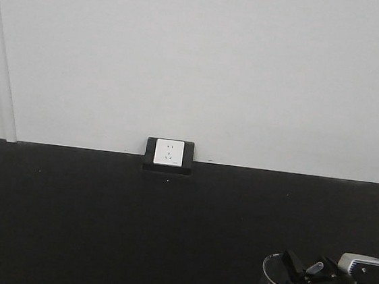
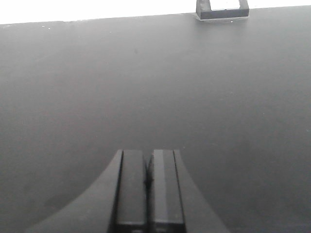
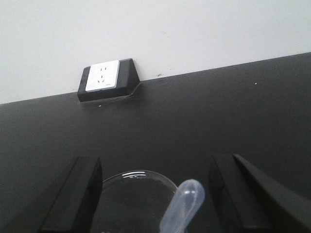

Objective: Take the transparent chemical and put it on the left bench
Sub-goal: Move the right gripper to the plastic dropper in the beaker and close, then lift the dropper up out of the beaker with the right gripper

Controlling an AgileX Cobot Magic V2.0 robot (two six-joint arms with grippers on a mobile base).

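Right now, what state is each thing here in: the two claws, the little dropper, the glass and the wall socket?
Left gripper: shut, holding nothing, over the black bench.
Right gripper: open, one finger on each side of the dropper and the glass.
Dropper: bulb end up, tilted, not gripped.
Glass: upright; contents cannot be told.
Socket: nothing plugged in.

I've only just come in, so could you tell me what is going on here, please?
The right gripper is open on either side of the transparent chemical, a clear dropper whose bulb rises by the rim of the glass beaker. It has not closed on it yet. The left gripper is shut, empty, over the black bench.
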